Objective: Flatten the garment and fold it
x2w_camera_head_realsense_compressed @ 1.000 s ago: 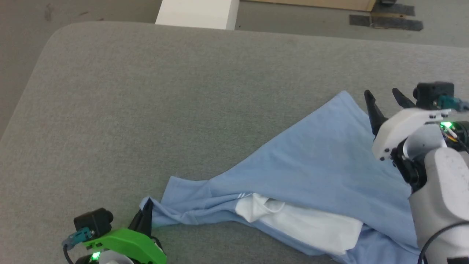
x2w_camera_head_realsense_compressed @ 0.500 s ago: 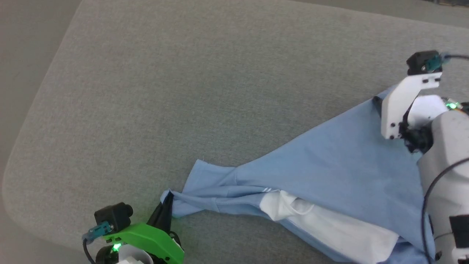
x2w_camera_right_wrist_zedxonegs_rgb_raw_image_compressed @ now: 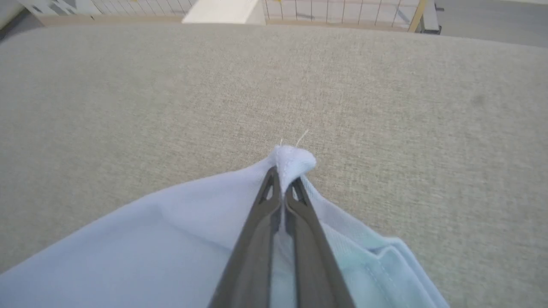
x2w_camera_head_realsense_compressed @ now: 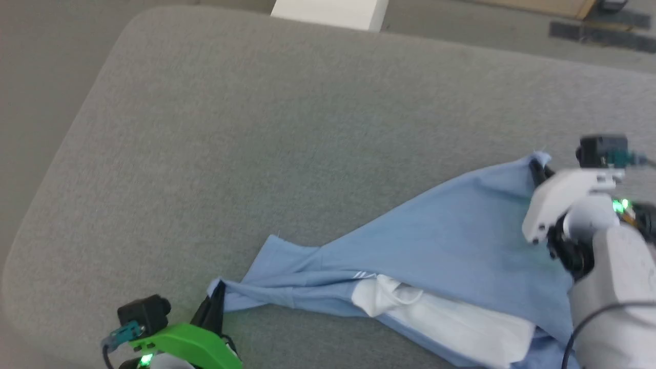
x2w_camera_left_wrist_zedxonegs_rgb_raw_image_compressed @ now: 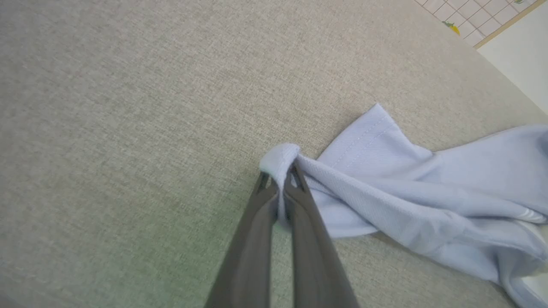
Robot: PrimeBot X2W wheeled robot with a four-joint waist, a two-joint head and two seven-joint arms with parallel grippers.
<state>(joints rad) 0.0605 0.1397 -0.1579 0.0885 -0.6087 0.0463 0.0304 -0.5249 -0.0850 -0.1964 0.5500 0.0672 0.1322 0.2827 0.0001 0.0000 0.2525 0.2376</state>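
The garment (x2w_camera_head_realsense_compressed: 435, 256) stretches between left claw (x2w_camera_left_wrist_zedxonegs_rgb_raw_image_compressed: 279, 175) and right claw (x2w_camera_right_wrist_zedxonegs_rgb_raw_image_compressed: 282, 177), both clamped on its corners.

The place looks like a robotics test room rather than a home — a broad grey fabric-covered tabletop with rounded corners (x2w_camera_head_realsense_compressed: 256, 128) stands on a bare grey floor (x2w_camera_head_realsense_compressed: 46, 77), where dark strips of tape (x2w_camera_head_realsense_compressed: 599, 33) are stuck down. Beyond its far edge sit a plain white block (x2w_camera_head_realsense_compressed: 328, 13) and a pale wooden board (x2w_camera_head_realsense_compressed: 543, 6).

Soft matt jersey garment (x2w_camera_head_realsense_compressed: 451, 256), coarse woven cloth surface (x2w_camera_head_realsense_compressed: 256, 128), smooth matt fingers (x2w_camera_left_wrist_zedxonegs_rgb_raw_image_compressed: 250, 256).
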